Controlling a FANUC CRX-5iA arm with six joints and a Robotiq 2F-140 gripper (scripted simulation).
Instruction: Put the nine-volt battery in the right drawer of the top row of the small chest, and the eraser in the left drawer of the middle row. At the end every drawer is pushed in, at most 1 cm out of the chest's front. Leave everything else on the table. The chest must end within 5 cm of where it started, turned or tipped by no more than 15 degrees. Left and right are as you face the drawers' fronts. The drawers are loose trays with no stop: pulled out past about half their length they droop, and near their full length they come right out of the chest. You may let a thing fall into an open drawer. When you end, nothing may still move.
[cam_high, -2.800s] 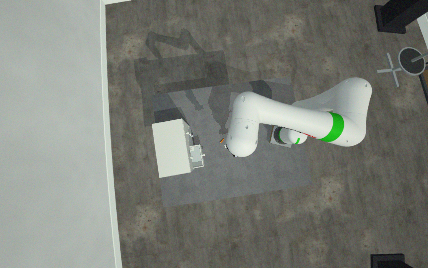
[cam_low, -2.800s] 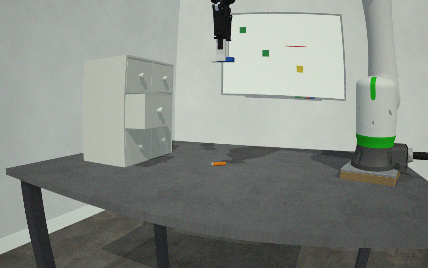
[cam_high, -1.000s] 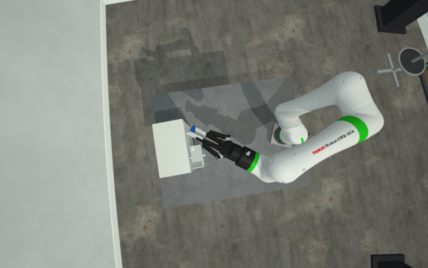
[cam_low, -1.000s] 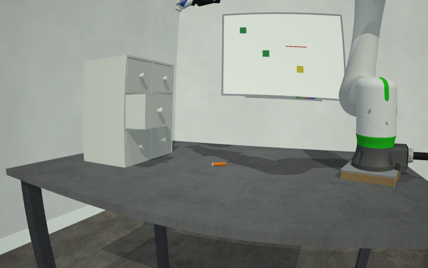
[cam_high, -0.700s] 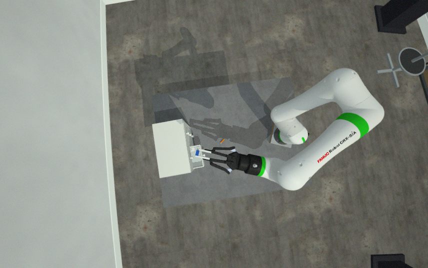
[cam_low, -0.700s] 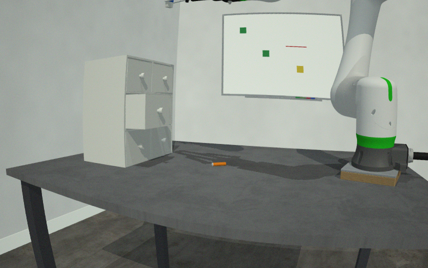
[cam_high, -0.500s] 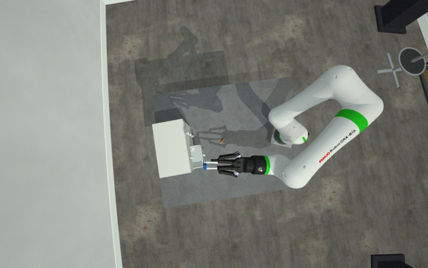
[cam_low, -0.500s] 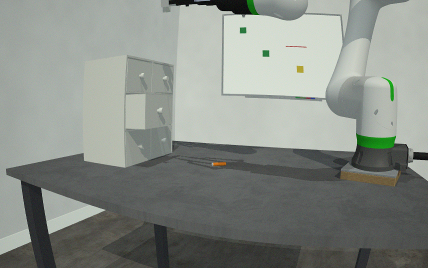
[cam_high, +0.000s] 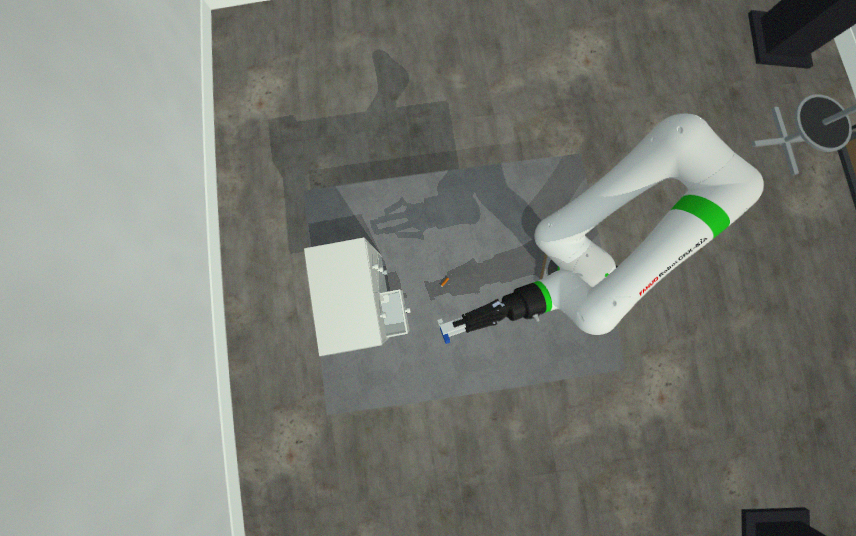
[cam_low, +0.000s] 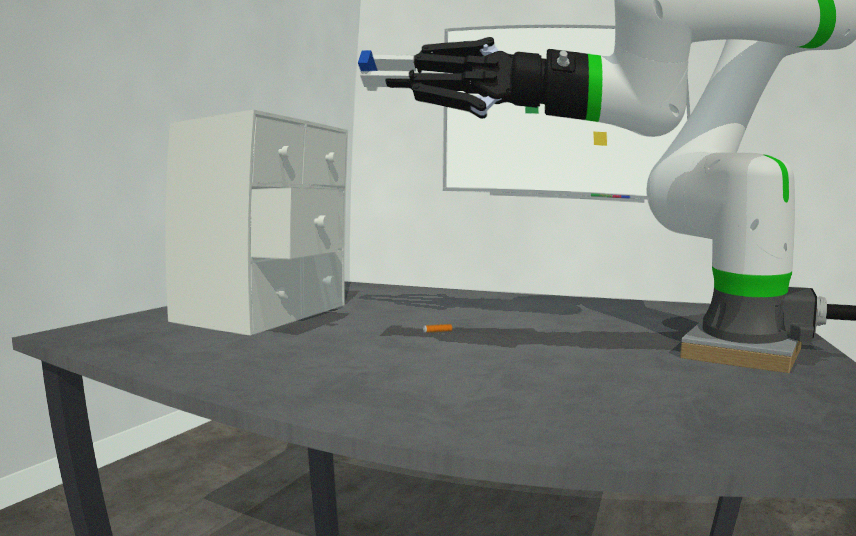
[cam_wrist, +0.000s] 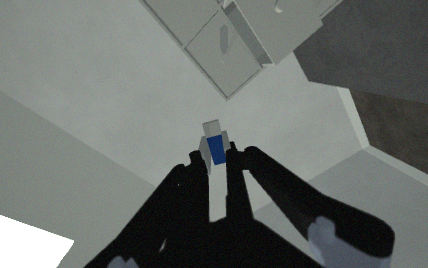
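Eraser (cam_low: 379, 70) clamped in end effector (cam_low: 404, 72), blue tip protruding forward, high above table, in front of chest (cam_low: 208, 220).

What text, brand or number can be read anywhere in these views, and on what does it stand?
"FANUC Robot CRX-5iA": red and black lettering on the white arm link, top view only; the last characters are small and soft.
Whiteboard: coloured squares only, no words.
Chest, held eraser, orange item: no lettering shows.

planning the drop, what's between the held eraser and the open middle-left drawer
Only air and bare table show in the gap between the eraser and the open drawer in the top view; the orange piece lies aside.
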